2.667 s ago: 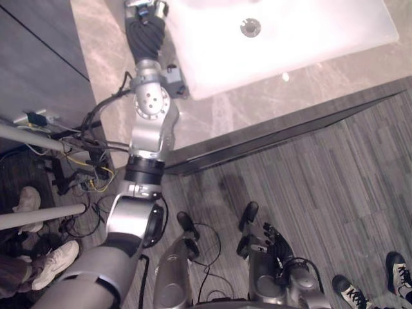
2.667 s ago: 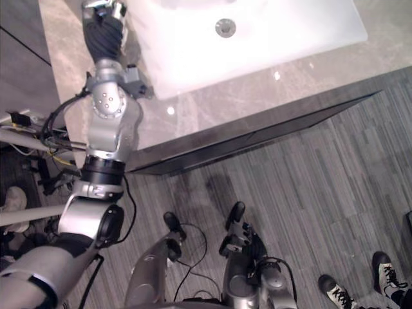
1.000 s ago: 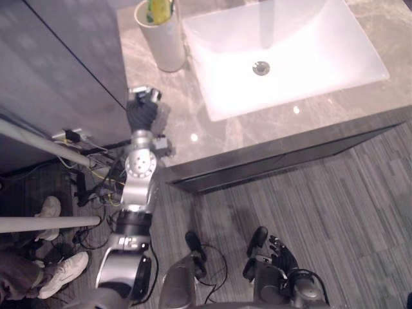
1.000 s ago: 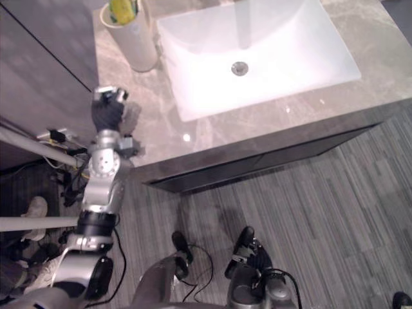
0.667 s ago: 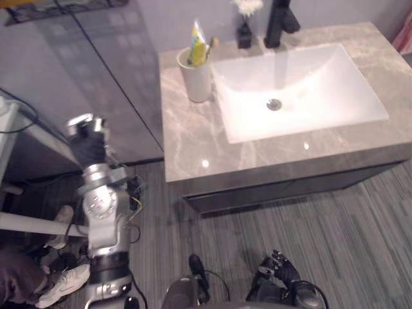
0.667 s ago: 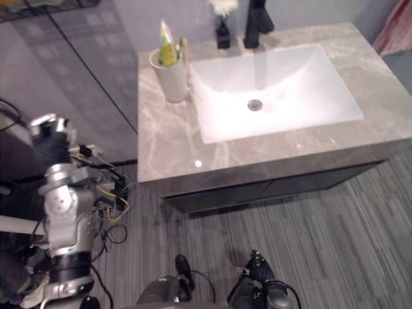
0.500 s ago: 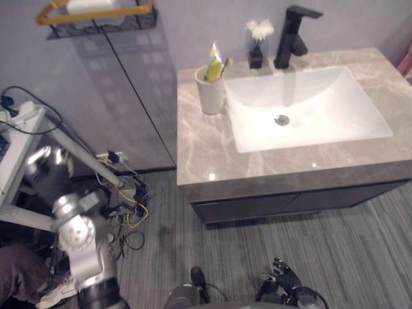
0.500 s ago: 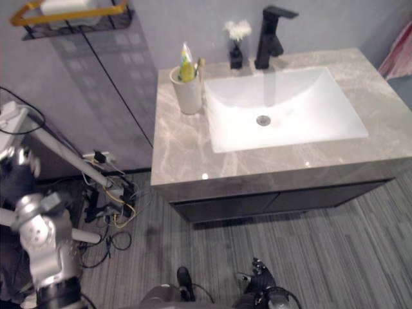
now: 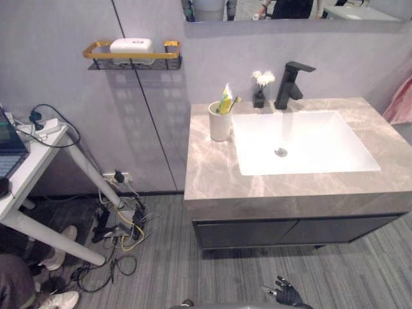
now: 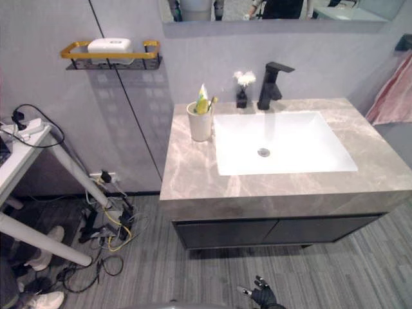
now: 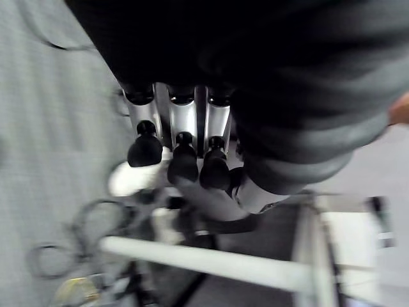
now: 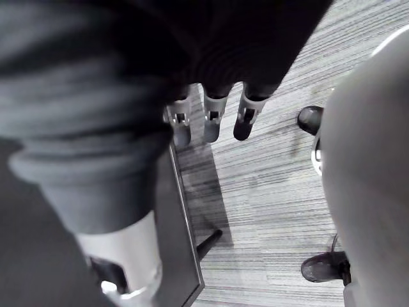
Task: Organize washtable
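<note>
We judge the job nearly done: the bench (image 9: pixel 212 183) looks tidy around the bare sink (image 9: pixel 309 145). The cup (image 9: pixel 219 125) stands just beside the sink, holding a tube (image 9: pixel 226 98) and a toothbrush (image 9: pixel 235 100). Our left robot hand (image 11: pixel 182 144) and right robot hand (image 12: pixel 211 118) hang over the floor, the left's fingers still mostly curled, the right's straight, holding nothing.

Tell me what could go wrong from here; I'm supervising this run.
The cup, holding a tube and toothbrush, stands beside the sink; a nudge could tip it in. The slim flower vase by the faucet could topple. Loose cables on the floor beside the counter could snag a step.
</note>
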Available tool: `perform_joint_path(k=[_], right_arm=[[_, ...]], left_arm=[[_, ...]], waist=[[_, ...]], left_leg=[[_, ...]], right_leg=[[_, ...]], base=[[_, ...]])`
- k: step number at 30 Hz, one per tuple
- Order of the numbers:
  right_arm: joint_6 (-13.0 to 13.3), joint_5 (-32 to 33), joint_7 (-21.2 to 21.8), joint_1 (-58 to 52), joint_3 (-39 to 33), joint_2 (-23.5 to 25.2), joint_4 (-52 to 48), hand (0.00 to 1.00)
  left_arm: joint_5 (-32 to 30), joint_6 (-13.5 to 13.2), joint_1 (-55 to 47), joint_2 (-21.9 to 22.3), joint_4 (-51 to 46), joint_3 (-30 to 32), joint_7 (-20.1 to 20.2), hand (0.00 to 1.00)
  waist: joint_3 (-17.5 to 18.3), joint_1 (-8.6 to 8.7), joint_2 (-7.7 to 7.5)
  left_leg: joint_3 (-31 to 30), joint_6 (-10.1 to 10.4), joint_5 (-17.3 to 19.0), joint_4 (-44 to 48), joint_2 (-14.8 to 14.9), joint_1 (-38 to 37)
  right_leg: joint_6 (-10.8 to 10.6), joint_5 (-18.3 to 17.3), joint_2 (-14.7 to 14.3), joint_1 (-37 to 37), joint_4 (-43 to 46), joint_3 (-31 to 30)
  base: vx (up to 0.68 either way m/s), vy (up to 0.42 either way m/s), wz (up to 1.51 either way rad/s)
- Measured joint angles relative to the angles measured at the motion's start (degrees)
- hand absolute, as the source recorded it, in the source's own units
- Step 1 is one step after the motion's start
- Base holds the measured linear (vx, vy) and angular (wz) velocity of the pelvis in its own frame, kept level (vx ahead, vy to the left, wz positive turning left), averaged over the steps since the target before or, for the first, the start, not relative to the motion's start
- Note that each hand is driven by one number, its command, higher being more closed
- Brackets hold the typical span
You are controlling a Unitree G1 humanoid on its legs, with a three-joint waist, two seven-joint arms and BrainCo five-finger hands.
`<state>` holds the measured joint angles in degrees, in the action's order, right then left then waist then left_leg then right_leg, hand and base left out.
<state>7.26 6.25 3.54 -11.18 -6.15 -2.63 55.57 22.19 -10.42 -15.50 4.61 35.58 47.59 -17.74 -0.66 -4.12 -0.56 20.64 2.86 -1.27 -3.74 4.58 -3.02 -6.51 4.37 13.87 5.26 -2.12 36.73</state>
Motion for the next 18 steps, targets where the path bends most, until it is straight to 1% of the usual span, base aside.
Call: perform_joint_path(k=[2,3,6,8,9,12,13,14,16,18], right_arm=[[0.0,0.07,-0.12,0.12,-0.17,0.36,0.55,0.0],[0.01,0.18,-0.14,0.49,-0.47,0.37,1.83,0.0],[-0.01,0.15,-0.97,0.98,-0.79,0.36,2.7,0.0],[-0.07,0.08,-1.05,1.94,-0.73,0.36,3.97,0.0],[-0.16,0.0,-1.06,2.25,-0.65,0.37,4.35,0.0],[-0.35,0.0,-1.14,3.1,-0.49,0.04,4.83,0.0],[-0.36,-0.01,-1.14,3.43,-0.45,-0.24,4.87,0.0],[-0.35,-0.01,-1.19,3.58,-0.42,-0.32,4.87,0.0],[-0.36,-0.02,-1.37,4.2,-0.04,-0.83,4.88,0.0],[-0.42,0.0,-1.65,4.21,0.03,-1.01,5.02,0.0]], left_arm=[[-0.01,1.26,0.03,0.07,5.63,-3.41,2.47,0.0],[-0.04,1.99,0.18,0.25,10.87,-6.91,4.7,0.0],[-0.31,3.15,0.28,0.48,17.1,-11.54,7.18,0.0],[-0.56,4.3,0.3,0.13,19.08,-14.31,8.92,0.0],[-0.58,4.48,0.29,-0.08,19.08,-14.48,9.34,0.0],[-0.57,4.76,0.61,-0.78,19.6,-18.38,11.35,0.0],[-0.57,4.83,0.94,-1.08,19.88,-19.41,11.66,0.0],[-0.56,4.84,1.0,-1.48,20.06,-20.72,11.73,0.0],[-0.56,4.87,1.11,-1.68,20.25,-21.66,12.04,0.0],[-0.62,4.87,1.26,-1.89,20.29,-22.52,12.34,0.0]], waist=[[0.09,0.14,-0.94],[0.09,0.15,-1.37],[0.02,0.16,-1.33],[-0.02,0.17,-1.26],[-0.04,0.16,-1.23],[-0.41,0.17,-0.45],[-0.43,0.17,-0.44],[-0.68,0.17,-0.1],[-0.96,0.26,0.19],[-1.15,0.22,0.14]], left_leg=[[-0.36,-0.21,-0.36,-0.42,-0.28,-0.62],[-0.83,-0.22,-0.37,-0.64,-0.52,-1.11],[-0.85,-0.36,-0.65,-1.56,-0.98,-1.64],[-0.84,-0.36,-0.65,-1.56,-1.01,-1.62],[-0.84,-0.36,-0.65,-1.56,-1.0,-1.62],[-0.78,-0.35,-0.64,-1.57,-0.98,-1.59],[-0.77,-0.35,-0.64,-1.58,-0.98,-1.49],[-0.8,-0.35,-0.64,-1.58,-0.98,-1.41],[-0.92,-0.35,-0.64,-1.58,-0.99,-1.31],[-1.57,-0.35,-0.67,-1.58,-1.0,-1.04]], right_leg=[[-0.17,-0.14,-0.01,0.55,-0.04,0.37],[-0.18,-0.36,0.12,0.88,-0.02,0.76],[-0.2,-0.41,0.38,0.95,-0.01,0.65],[-0.22,-0.43,0.38,0.88,-0.01,0.57],[-0.33,-0.51,0.37,0.88,0.0,0.55],[-0.46,-0.6,0.32,0.73,0.02,0.33],[-0.46,-0.6,0.3,0.59,0.02,0.25],[-0.48,-0.62,0.28,0.51,0.01,0.26],[-0.52,-0.66,0.27,0.45,0.01,0.31],[-0.56,-0.88,0.2,0.54,0.02,0.83]], base=[[0.03,0.005,0.12],[0.01,0.007,0.11],[0.0,0.003,0.03],[0.0,0.0,0.0],[0.0,0.0,0.0],[-0.01,-0.004,-0.01],[0.0,0.0,0.0],[0.0,0.0,0.0],[0.0,-0.005,0.02],[0.0,-0.012,0.1]])
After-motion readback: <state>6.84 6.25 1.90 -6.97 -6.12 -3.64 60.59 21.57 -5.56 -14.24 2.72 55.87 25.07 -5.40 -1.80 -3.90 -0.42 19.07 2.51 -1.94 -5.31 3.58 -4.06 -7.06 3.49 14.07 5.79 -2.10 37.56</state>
